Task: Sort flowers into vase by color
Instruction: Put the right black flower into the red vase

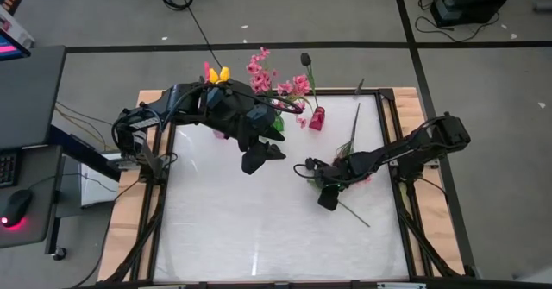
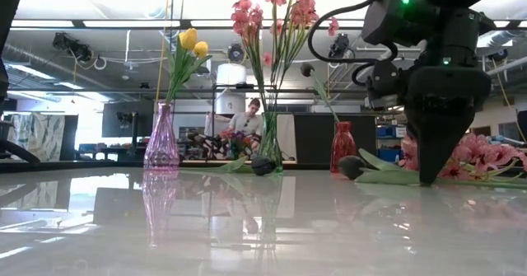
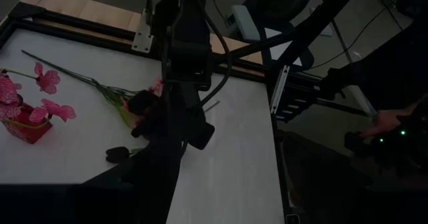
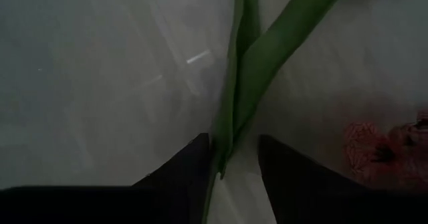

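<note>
No legible writing is seen. The right gripper (image 4: 233, 158) is lowered onto the table (image 1: 259, 229), its narrowly parted fingers straddling a dark tulip's green leaves (image 4: 267, 57); contact cannot be told. The left gripper (image 1: 259, 158) is held partly open at ten o'clock from it.

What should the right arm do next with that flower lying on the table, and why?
Probably close the right gripper on the green stem and lift. Its wrist view shows the stem and a leaf running between the two fingers, which stand apart on either side, down at the table. The left gripper hangs open above the table, uninvolved.
</note>
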Controlling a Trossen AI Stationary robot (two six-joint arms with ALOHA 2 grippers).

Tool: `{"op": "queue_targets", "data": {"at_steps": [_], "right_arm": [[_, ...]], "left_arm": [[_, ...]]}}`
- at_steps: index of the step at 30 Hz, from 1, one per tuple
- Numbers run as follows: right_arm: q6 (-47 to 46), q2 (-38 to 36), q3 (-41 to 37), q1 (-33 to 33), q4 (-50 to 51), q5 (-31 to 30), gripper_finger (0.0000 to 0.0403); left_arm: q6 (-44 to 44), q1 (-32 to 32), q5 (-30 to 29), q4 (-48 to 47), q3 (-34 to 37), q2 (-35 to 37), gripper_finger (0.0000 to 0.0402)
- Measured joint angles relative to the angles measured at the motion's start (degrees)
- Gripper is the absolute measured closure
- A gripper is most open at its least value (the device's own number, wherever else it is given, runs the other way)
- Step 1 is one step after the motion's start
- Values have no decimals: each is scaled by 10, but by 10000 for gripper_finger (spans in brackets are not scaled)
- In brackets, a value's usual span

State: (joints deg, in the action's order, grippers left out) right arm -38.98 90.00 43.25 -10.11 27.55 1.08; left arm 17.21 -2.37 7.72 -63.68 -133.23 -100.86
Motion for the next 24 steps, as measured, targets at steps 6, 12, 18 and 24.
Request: {"op": "queue_targets", "data": {"at_steps": [6, 12, 18, 24], "right_arm": [[1, 0, 0, 0, 9, -1, 336], [4, 0, 0, 1, 9, 8, 391], [4, -2, 6, 1, 20, 13, 396], [23, -2, 55, 0, 56, 29, 398]], "left_arm": [[0, 0, 0, 0, 0, 0, 134], [0, 0, 0, 0, 0, 0, 134], [0, 0, 0, 0, 0, 0, 134], [0, 0, 0, 0, 0, 0, 134]]}}
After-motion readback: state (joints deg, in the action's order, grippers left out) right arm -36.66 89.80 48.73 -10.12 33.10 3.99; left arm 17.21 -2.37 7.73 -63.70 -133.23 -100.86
